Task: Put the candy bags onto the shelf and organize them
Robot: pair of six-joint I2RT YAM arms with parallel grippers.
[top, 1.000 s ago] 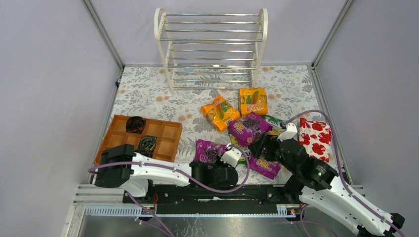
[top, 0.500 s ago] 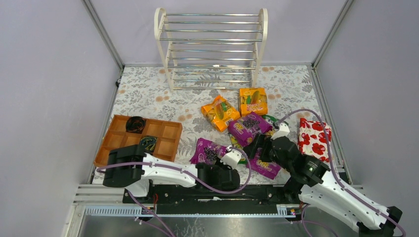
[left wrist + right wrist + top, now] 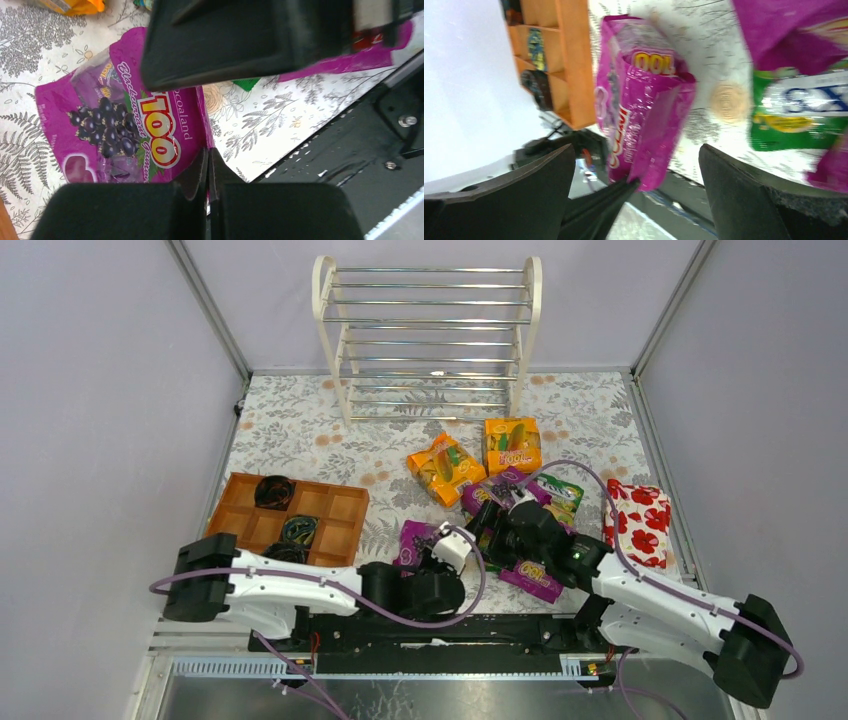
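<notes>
My left gripper is shut on the near edge of a purple grape candy bag at the front centre of the mat. My right gripper is open, its jaws wide on either side of that same bag without touching it. A second purple bag lies under the right arm, and a third is partly hidden behind it. Two orange bags and a green-yellow bag lie further back. The white shelf stands bare at the far edge.
A brown wooden compartment tray holding dark items sits at the left. A white bag with red flowers lies at the right. The black base rail runs along the near edge. Grey walls enclose the mat.
My right arm has swung left, from beside the white bag to the purple bag that my left gripper holds. My left gripper has risen slightly with the bag.
</notes>
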